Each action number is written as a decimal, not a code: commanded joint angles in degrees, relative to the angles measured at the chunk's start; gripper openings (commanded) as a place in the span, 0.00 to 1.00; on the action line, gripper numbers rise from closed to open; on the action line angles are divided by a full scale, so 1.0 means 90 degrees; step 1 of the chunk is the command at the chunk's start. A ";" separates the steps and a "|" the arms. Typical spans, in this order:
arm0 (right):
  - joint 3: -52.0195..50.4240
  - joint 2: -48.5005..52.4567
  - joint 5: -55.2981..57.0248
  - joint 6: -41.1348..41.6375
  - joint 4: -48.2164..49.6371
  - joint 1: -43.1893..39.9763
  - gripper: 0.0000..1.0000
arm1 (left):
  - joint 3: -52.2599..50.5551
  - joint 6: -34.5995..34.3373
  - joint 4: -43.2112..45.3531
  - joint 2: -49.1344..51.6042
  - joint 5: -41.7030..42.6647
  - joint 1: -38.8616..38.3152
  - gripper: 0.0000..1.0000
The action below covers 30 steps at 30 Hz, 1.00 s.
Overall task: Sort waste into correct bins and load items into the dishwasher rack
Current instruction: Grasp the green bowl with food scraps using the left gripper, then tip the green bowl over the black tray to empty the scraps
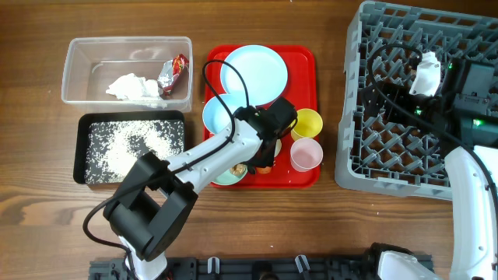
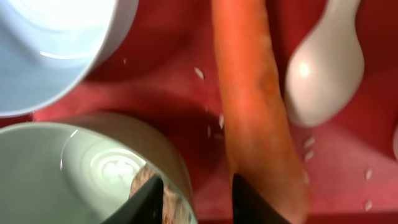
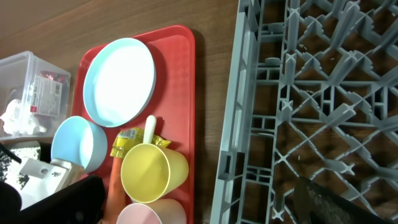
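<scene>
From overhead I get bright, even light on the surface (image 1: 31,194) with soft shadows, while my left wrist view is close and blurred, the carrot piece (image 2: 252,93) smeared, and white glare on the pale blue bowl (image 2: 50,43) at 10 o'clock.

1. No legible text, brand, number or sign anywhere.
2. Red print on the snack wrapper (image 3: 46,92) inside the clear tub (image 3: 37,57), at nine o'clock in the right wrist view: too small to read.
3. Dark marks on the yellow wrapper (image 3: 127,142) on the red tray (image 3: 186,74), toward seven o'clock: blurred, unreadable.
</scene>
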 commanded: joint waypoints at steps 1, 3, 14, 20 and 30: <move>0.0087 0.0015 -0.0100 0.0075 -0.0007 -0.0019 1.00 | -0.0219 -0.0274 0.0109 0.0002 -0.0129 0.0017 0.22; 0.0087 0.0015 -0.0102 0.0080 -0.0005 -0.0019 1.00 | -0.0219 -0.0274 0.0155 0.0002 -0.0153 0.0019 0.04; 0.0087 0.0015 -0.0100 0.0078 -0.0002 -0.0019 1.00 | 0.0947 -0.0270 -0.1413 -0.1914 -0.0015 0.0945 0.04; 0.0087 0.0015 -0.0100 0.0075 -0.0007 -0.0019 1.00 | 0.0935 0.0712 -0.1472 -0.3371 0.2072 0.3653 0.04; 0.0087 0.0015 -0.0100 0.0075 0.0000 -0.0019 1.00 | -0.1132 0.4634 -0.1236 -0.2601 0.7978 0.7966 0.04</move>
